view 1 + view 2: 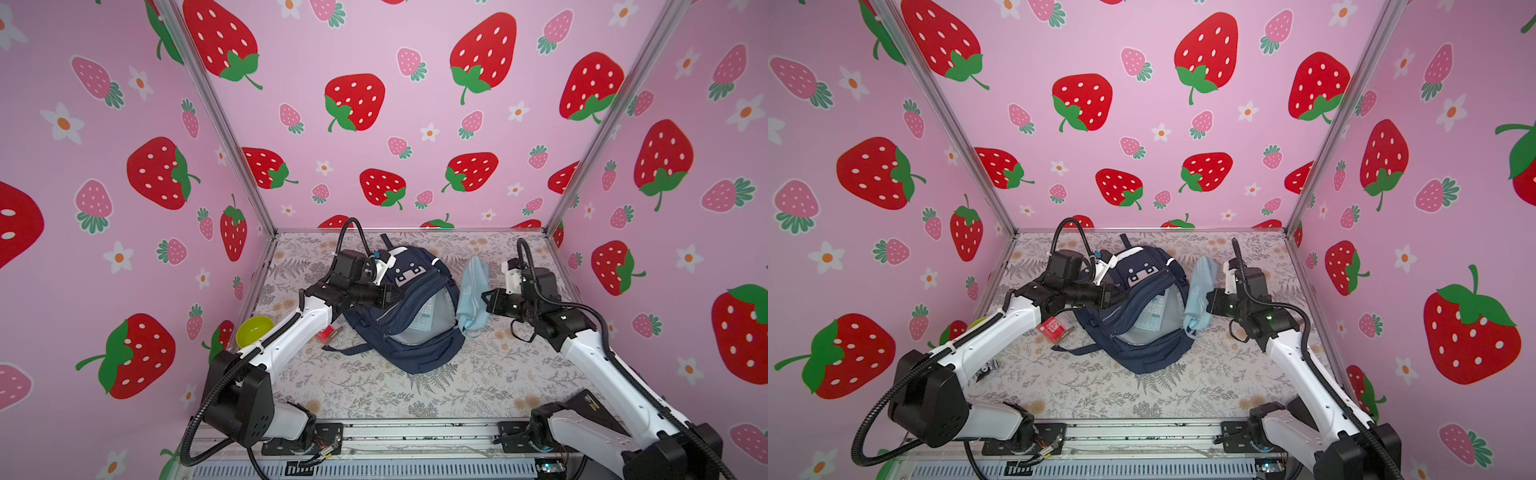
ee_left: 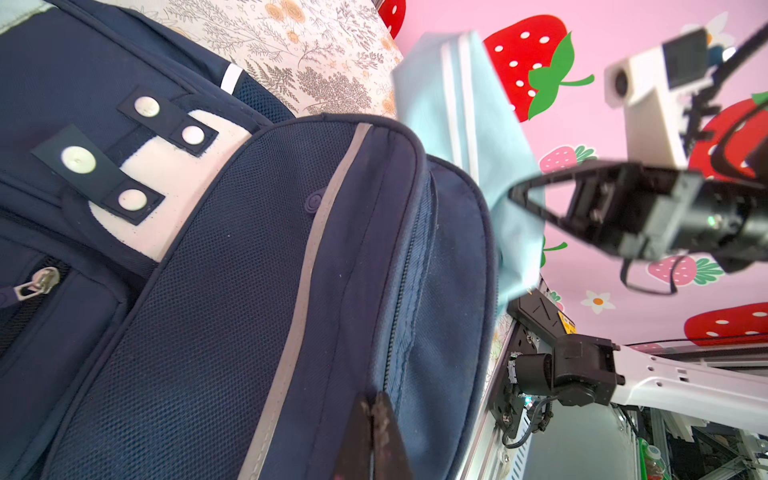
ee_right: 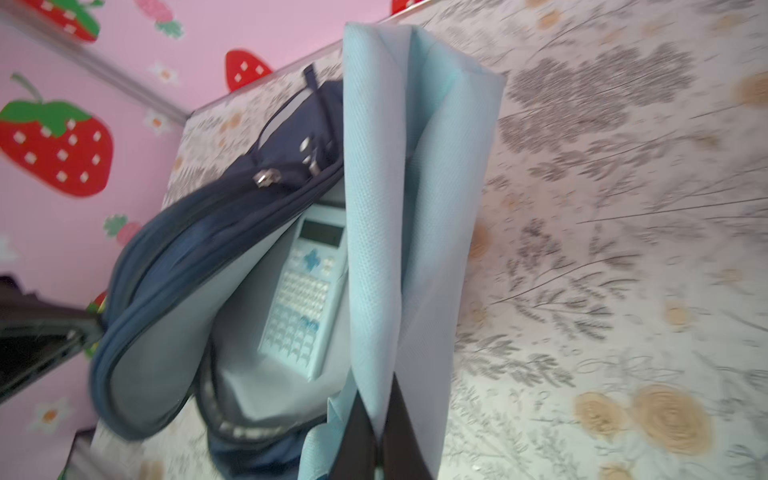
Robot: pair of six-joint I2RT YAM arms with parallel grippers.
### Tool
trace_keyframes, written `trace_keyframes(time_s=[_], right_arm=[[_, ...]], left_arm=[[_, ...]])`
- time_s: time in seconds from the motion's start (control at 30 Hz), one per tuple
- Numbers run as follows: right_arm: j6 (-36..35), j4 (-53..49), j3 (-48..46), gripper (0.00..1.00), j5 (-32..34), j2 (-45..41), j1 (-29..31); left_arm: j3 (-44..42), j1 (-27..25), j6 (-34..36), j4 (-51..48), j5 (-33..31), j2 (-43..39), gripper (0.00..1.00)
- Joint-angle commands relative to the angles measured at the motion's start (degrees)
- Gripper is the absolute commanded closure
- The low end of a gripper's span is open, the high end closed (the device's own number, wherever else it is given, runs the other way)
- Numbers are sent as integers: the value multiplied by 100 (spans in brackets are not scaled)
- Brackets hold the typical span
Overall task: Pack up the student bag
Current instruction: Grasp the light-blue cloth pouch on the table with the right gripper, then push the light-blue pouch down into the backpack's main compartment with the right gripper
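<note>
We judge packing partly done: the large navy fabric student bag (image 1: 419, 345) lies open at the middle of the bench (image 1: 415, 399), our left hand (image 1: 397, 295) clamped on its flap, a pale blue calculator (image 3: 305, 286) inside, our right hand (image 1: 484, 297) clamped on a limp light-blue cloth pouch (image 1: 471, 286) at its 3 o'clock, a red packet (image 1: 1052, 327) unpacked at 9 o'clock.

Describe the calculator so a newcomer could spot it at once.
Start at the navy backpack on the floral table. Its main compartment gapes open on grey lining, and the calculator lies inside. Rows of pale keys and a dark display separate it from the soft light-blue pouch alongside.
</note>
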Motion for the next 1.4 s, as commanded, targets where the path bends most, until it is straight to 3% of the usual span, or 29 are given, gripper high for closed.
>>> trace_keyframes(time_s=[0.0,0.27,0.53,0.97,1.17,1.23,1.3,1.37], right_arm=[[288,204,-89,100,-337,-48,304],[978,1206,-213,100,-438,1063,597],[2239,2942,-889,100,-1124,1768,839],[3370,5209,36,100,-1687,3614,1640],[3355,5386,371,99,-1595,4116,1886],[3166,5103,297,81,-1459,3996,1866],[2768,4491,157,55,-1050,3573,1845],[2305,3642,84,45,-516,3078,1834]], left_arm=[[-21,72,-52,371,129,-185,100],[-54,73,-17,341,142,-189,100],[-107,75,-56,433,234,-158,100],[-175,73,-112,560,311,-163,100],[-230,74,-123,630,409,-197,100],[-228,83,-83,598,408,-217,100],[-241,98,-52,577,386,-244,100],[-272,124,-52,586,390,-274,100]])
